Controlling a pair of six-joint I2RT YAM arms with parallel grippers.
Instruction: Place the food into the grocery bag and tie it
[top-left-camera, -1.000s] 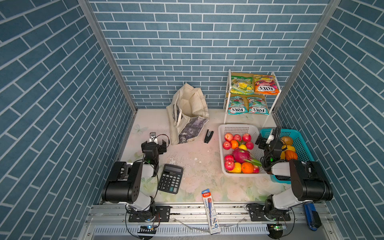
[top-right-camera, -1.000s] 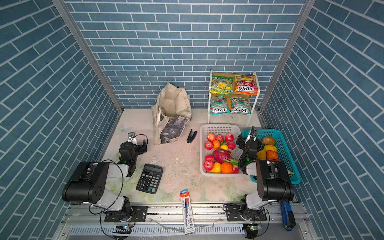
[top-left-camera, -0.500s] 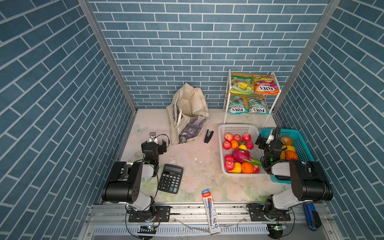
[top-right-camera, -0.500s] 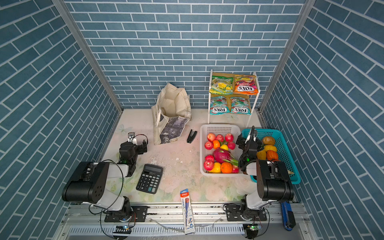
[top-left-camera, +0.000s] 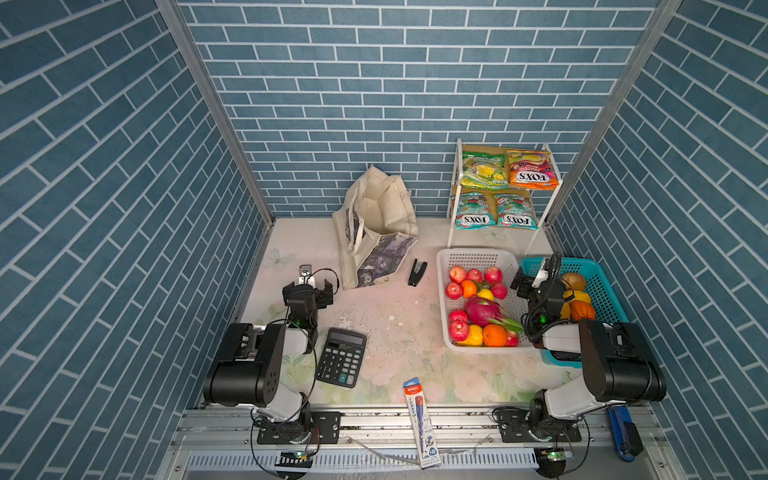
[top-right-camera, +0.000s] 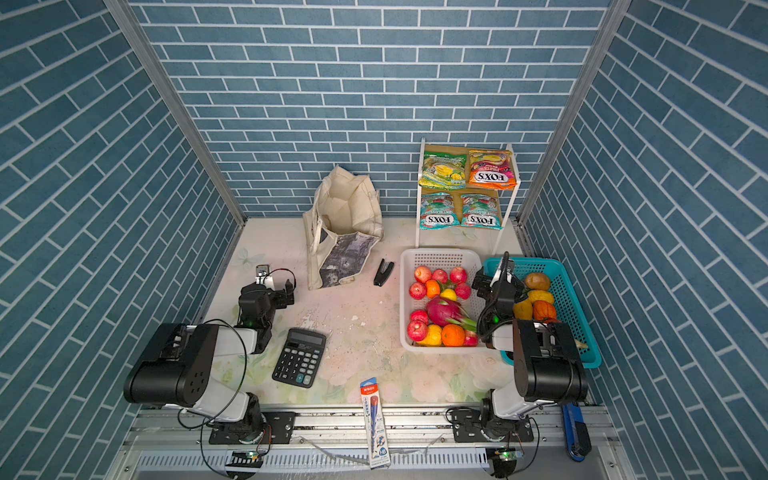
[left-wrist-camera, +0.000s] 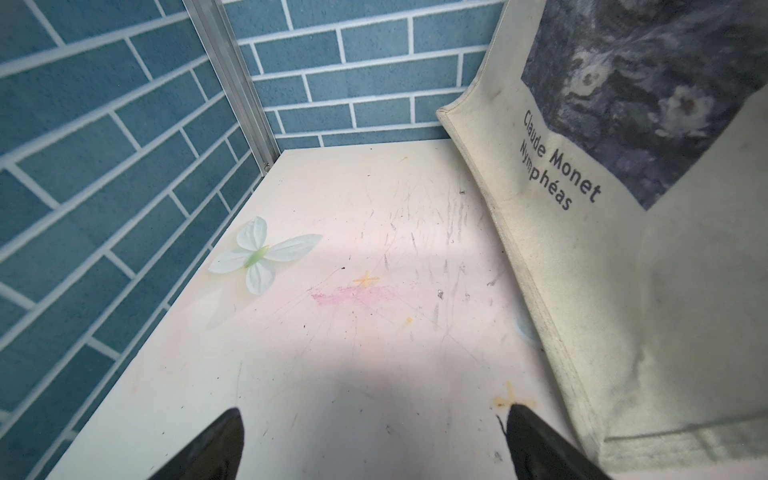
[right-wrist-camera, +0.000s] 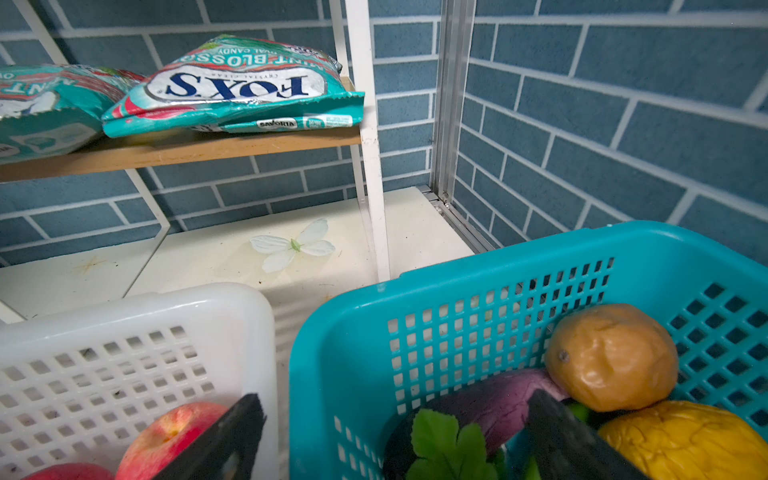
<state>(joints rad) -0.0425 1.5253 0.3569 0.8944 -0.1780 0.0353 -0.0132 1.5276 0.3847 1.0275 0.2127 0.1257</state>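
The cream grocery bag (top-left-camera: 376, 226) (top-right-camera: 347, 208) stands slumped at the back centre, mouth open, and its printed side (left-wrist-camera: 623, 249) is just beside my left gripper. The left gripper (top-left-camera: 308, 286) (top-right-camera: 275, 291) (left-wrist-camera: 374, 411) is open over bare table with nothing between its fingers. The food includes a pink dragon fruit (top-left-camera: 482, 311) (top-right-camera: 441, 311), oranges (top-left-camera: 494, 334) and apples, a purple eggplant (right-wrist-camera: 490, 403), and FOX'S packets (top-left-camera: 509, 170) (right-wrist-camera: 237, 87) on the rack. My right gripper (top-left-camera: 536, 282) (top-right-camera: 496, 284) (right-wrist-camera: 397, 397) hangs open and empty, straddling the two baskets' adjoining walls.
A white basket (top-left-camera: 478, 257) and a teal basket (top-left-camera: 598, 274) sit side by side at the right. The white rack (top-left-camera: 451, 216) stands behind them. A black stapler (top-left-camera: 417, 272), a calculator (top-left-camera: 341, 362) and a pencil pack (top-left-camera: 424, 419) lie on the table.
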